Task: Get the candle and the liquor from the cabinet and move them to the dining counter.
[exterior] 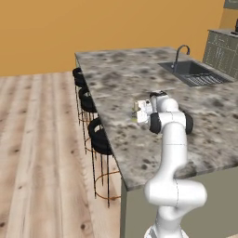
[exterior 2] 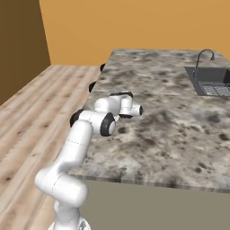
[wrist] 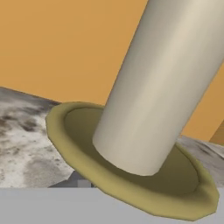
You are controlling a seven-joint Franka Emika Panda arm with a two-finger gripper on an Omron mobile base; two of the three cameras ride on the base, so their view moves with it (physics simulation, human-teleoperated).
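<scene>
The candle [wrist: 162, 78] is a cream pillar on a round brass base, very close to the hand camera and tilted, with the base just over the marble. In the left base view the candle [exterior: 137, 112] pokes out at the tip of my gripper [exterior: 141, 112], low over the dining counter [exterior: 121, 79] near its stool-side edge. My gripper [exterior 2: 137, 110] looks shut on the candle; its fingertips are hidden. The mottled dining counter [exterior 2: 179, 130] stretches away to the right. The liquor and the cabinet are out of view.
An inset sink [exterior: 197, 74] with a curved faucet [exterior: 181, 50] lies at the counter's far right, also seen as the sink [exterior 2: 211, 81]. Black round stools [exterior: 100, 135] line the counter's left edge above wooden floor [exterior: 37, 139]. Grey lower cabinets [exterior: 223, 51] stand behind.
</scene>
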